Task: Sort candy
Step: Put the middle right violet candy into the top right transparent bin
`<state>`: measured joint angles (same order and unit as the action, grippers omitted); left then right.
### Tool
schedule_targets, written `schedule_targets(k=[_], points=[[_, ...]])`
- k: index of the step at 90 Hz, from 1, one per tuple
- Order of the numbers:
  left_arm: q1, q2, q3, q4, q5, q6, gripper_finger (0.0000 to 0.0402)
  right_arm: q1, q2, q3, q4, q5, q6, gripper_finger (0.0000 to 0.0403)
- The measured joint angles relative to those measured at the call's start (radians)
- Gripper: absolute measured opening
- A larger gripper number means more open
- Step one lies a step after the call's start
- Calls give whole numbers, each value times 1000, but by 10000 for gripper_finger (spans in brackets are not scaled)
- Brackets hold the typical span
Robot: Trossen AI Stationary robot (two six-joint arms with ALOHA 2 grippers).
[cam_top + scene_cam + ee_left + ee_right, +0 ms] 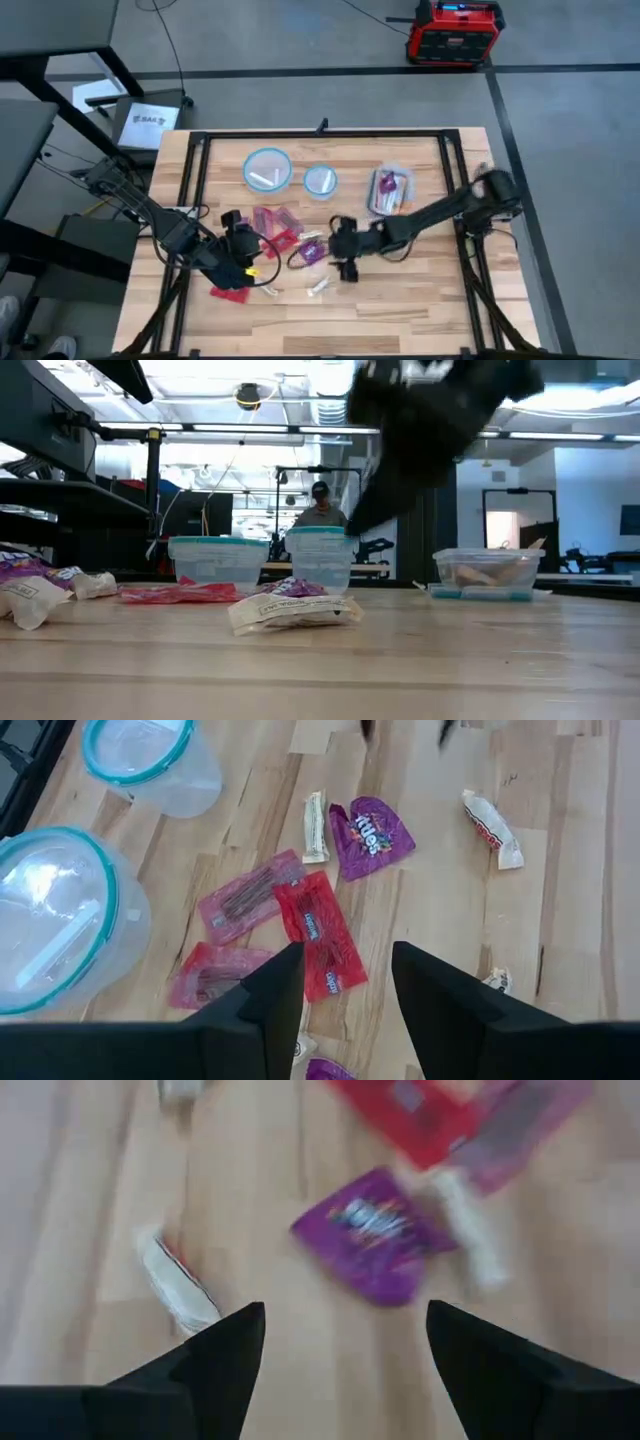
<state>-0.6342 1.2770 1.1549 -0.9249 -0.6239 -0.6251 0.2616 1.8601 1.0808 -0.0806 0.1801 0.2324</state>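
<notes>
The candy [272,222] lies in a loose bunch in the middle of the table [420,290], with bare wood toward the front edge. The left gripper [345,982] hangs over the red packets, fingers apart, holding nothing. The right gripper [345,1342] hangs above a purple packet [375,1235], wide open and empty.

a: both arms are dark, nearly black, built of slim tube links with thicker rounded joints. the right arm [440,210] carries a bulky round housing out by the table's edge.

b: the left arm [150,210]?

a: same dark finish, with thin cables running beside it off the table's edge. its fingers [270,1010] are flat, matte black wedges; the right arm's fingers [225,1355] look alike.
</notes>
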Motion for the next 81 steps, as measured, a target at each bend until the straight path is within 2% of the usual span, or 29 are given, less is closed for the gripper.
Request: schedule_targets(k=[24, 41, 50, 62, 65, 73, 81], points=[[0, 0, 0, -1, 0, 1, 139, -45, 161, 153, 17, 8, 3, 265], [0, 0, 0, -2, 0, -1, 139, -69, 240, 193, 5, 2, 33, 254], [0, 0, 0, -3, 14, -1, 139, -67, 249, 197, -28, -11, 37, 198], [0, 0, 0, -4, 18, 1, 139, -60, 216, 194, -108, -19, 25, 54], [0, 0, 0, -4, 18, 1, 139, -60, 197, 192, -138, -19, 7, 29], [0, 0, 0, -4, 18, 0, 139, -55, 121, 185, -232, 12, -25, 21], [0, 0, 0, -5, 18, -7, 139, -59, -15, 189, -357, 70, -55, 19]])
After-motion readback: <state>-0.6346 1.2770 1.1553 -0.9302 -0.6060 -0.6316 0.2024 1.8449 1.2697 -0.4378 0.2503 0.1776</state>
